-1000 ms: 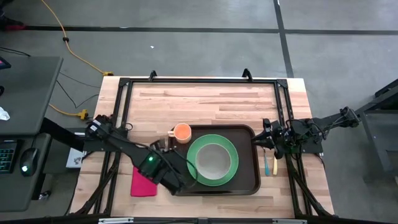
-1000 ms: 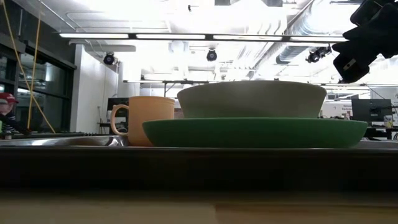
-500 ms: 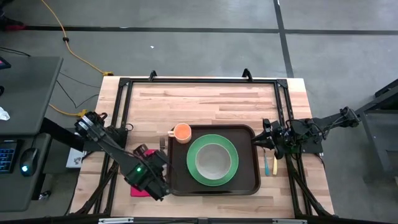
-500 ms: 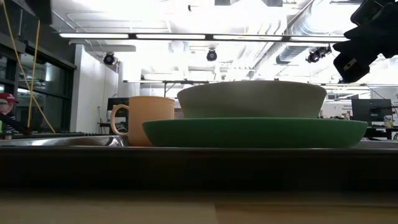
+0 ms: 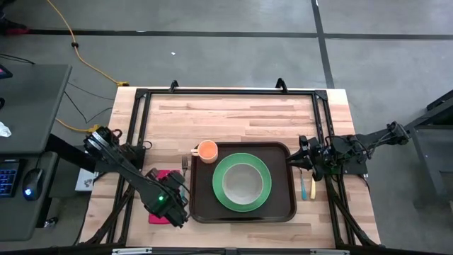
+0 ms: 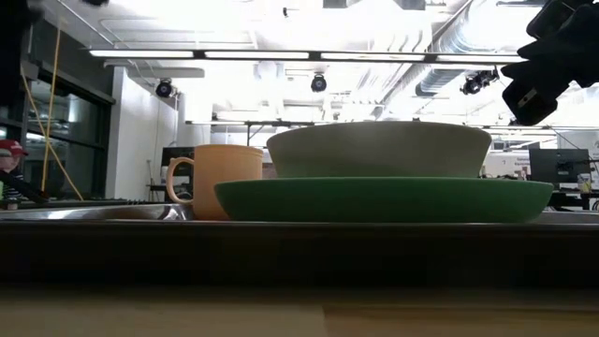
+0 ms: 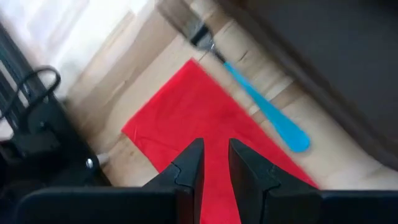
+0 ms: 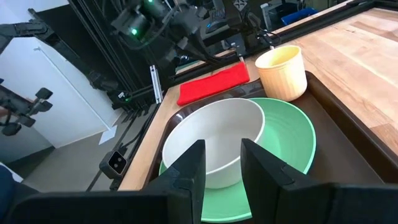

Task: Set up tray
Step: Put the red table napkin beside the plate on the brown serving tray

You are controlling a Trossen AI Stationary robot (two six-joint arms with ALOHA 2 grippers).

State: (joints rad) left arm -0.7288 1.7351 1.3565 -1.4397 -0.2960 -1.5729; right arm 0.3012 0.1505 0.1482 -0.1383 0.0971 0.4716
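Note:
The dark brown tray [image 5: 205, 212] lies on the wooden table. It carries a green plate [image 5: 265, 185] with a white bowl [image 5: 242, 182] on it, and an orange cup [image 5: 207, 150] in its far left corner. A red napkin [image 7: 186, 118] lies flat on the table left of the tray. A fork with a blue handle [image 7: 267, 115] lies between the two. My left gripper [image 7: 215, 163] points down over the napkin, open by a narrow gap with nothing between its fingers. My right gripper [image 8: 221, 163] waits level at the tray's right edge, narrowly open and holding nothing.
Two utensils [image 5: 307, 187], one with a yellow handle and one with a blue handle, lie on the table right of the tray. Black frame rails [image 5: 226, 93] run along the table's far and side edges. Bare wood [image 5: 233, 117] stretches beyond the tray.
My left gripper has gone from over the tray's near left corner toward the table's left edge and down, rolling at the wrist, and now hangs over the red napkin. Its finger gap shows no change. The tray, plate, bowl, cup and napkin have stayed where they were.

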